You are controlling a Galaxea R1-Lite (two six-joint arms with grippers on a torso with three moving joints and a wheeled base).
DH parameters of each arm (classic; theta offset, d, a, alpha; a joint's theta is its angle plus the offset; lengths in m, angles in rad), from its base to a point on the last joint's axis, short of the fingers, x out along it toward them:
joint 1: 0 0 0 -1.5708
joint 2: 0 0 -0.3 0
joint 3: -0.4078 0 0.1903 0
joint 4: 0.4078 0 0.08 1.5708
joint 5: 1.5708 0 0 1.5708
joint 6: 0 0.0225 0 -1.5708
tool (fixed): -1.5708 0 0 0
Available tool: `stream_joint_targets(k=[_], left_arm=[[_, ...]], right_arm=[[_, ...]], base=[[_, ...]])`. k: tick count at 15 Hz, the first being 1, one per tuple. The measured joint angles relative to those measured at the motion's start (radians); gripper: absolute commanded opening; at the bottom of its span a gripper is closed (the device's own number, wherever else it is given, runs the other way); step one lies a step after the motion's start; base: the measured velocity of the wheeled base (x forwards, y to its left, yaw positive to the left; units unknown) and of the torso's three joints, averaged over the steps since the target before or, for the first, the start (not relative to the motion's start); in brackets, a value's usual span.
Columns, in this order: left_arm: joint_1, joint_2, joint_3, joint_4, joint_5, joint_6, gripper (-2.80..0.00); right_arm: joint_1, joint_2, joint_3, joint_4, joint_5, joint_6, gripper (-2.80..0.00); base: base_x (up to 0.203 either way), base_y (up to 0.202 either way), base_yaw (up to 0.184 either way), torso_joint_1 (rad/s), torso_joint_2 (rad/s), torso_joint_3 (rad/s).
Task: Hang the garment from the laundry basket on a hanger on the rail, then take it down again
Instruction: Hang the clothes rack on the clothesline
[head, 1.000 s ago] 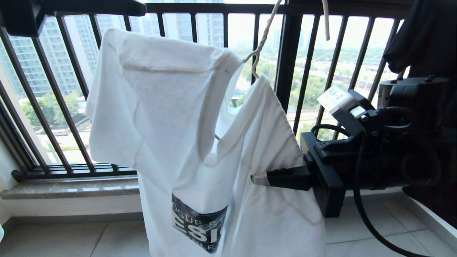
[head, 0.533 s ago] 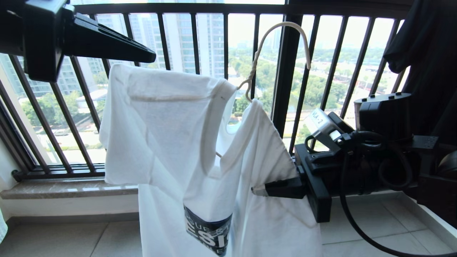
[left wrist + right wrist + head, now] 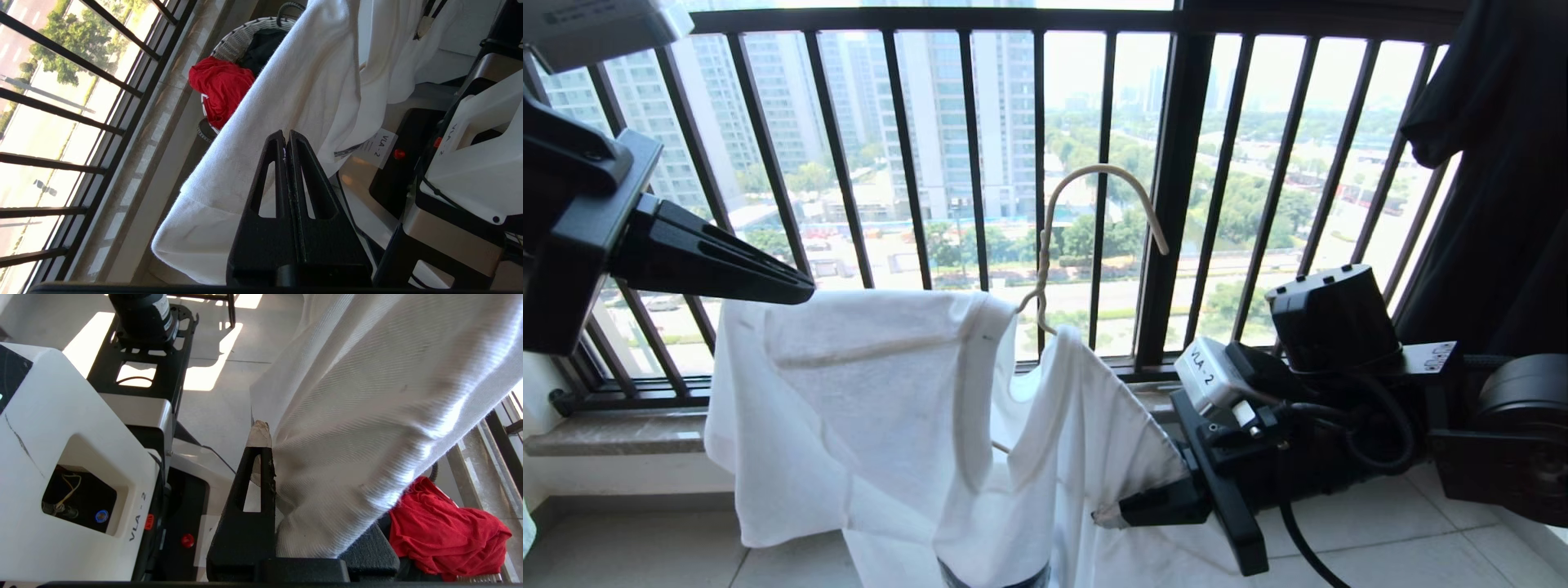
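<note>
Right end effector (image 3: 1104, 516) is clamped on the edge of the white short-sleeved T-shirt (image 3: 866, 408), its black fingers (image 3: 261, 473) pinching the fabric at the shoulder end low in the head view. Left end effector (image 3: 805, 290) has its two black fingers pressed flat together with nothing between them; its tip sits just at the upper edge of the shirt's other shoulder. The shirt is draped over the thin cream wire hanger (image 3: 1094, 188), whose twisted neck rises out of the ribbed collar and whose long hook curves free in the air in front of the dark barred balcony railing (image 3: 1168, 204), hooked on nothing. Below, in the left wrist view, the small round woven laundry basket (image 3: 241, 36) stands on the tiled floor (image 3: 645, 555) by the sill, holding a red garment (image 3: 222, 87) and a black one.
</note>
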Motion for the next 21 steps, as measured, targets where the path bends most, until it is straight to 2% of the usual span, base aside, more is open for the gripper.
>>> stream_joint_targets(k=[4, 5, 8, 12, 15, 21], left_arm=[[0.029, -0.050, 0.125, 0.009, -0.018, 0.056, -2.80], [0.030, -0.058, 0.143, 0.009, -0.039, 0.063, 0.00], [0.035, -0.058, 0.166, 0.005, -0.064, 0.085, 0.00], [0.048, 0.006, 0.118, 0.004, -0.117, 0.114, 0.00], [0.057, 0.081, 0.096, 0.011, -0.178, 0.198, 0.00], [0.071, 0.152, 0.189, 0.013, -0.299, 0.325, 0.00]], right_arm=[[0.026, 0.015, 0.017, 0.029, -0.003, -0.030, -2.80], [0.032, 0.018, 0.021, 0.030, -0.003, -0.034, -2.80], [0.037, 0.023, 0.030, 0.029, -0.007, -0.042, -2.80], [0.038, 0.022, 0.039, 0.028, -0.026, -0.049, -2.80], [0.037, 0.016, 0.043, 0.026, -0.026, -0.054, -2.80], [0.036, -0.010, 0.058, 0.012, -0.026, -0.057, -2.80]], base=[[0.000, 0.000, 0.000, 0.000, 0.00, 0.000], [0.000, 0.000, 0.000, 0.000, 0.00, 0.000], [0.000, 0.000, 0.000, 0.000, 0.00, 0.000], [0.000, 0.000, 0.000, 0.000, 0.00, 0.000], [0.000, 0.000, 0.000, 0.000, 0.00, 0.000], [0.000, 0.000, 0.000, 0.000, 0.00, 0.000]])
